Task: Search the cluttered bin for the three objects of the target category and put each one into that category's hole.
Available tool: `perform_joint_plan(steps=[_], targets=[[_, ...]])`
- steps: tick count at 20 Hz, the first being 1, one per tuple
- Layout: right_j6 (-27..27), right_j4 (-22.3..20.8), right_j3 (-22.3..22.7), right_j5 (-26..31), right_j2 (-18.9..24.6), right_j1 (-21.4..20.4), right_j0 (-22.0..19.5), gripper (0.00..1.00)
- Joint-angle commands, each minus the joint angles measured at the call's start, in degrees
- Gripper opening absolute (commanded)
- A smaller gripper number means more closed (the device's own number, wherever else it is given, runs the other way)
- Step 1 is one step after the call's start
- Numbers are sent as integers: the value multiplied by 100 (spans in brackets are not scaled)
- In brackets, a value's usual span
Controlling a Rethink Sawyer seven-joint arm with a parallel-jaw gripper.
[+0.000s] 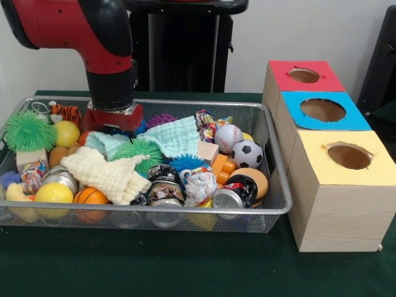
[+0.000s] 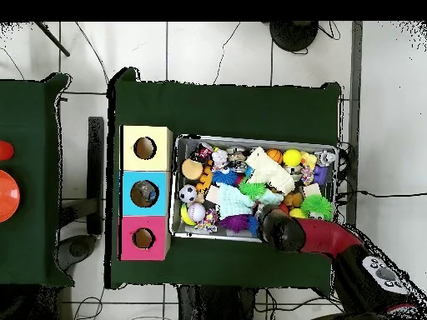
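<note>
Reaching down into the wire bin (image 1: pixel 272 158) near its far edge, left of centre, my jaws (image 1: pixel 111 120) are sitting among the clutter; their state I cannot tell. Baseball (image 1: pixel 228 137) and soccer ball (image 1: pixel 247 153) are lying near the bin's right edge.

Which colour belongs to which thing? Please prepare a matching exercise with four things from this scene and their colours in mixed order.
Things:
1. top of the box nearest the camera in the front view
2. spiky ball at the bin's left end in the front view
3. top of the middle box
4. arm segment above the bin

Colours:
A. blue
B. red
C. yellow
D. green

Pairs: 1-C, 2-D, 3-A, 4-B
</note>
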Motion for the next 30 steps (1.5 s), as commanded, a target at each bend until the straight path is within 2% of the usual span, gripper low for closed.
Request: perform_joint_plan(steps=[1,5,10,14,19,23,30], targets=[[107,-223,-403,-312,251,356,235,0],[65,-15,-26,137,302,-148,142,0],[-79,210,220,543,523,-518,-43,0],[-45,528,527,1045,573,-1064,49,0],[-89,786,715,1461,609,-1445,67,0],[-107,970,826,1890,516,-1968,209,0],[157,1456,971,2457,462,-2402,495,0]])
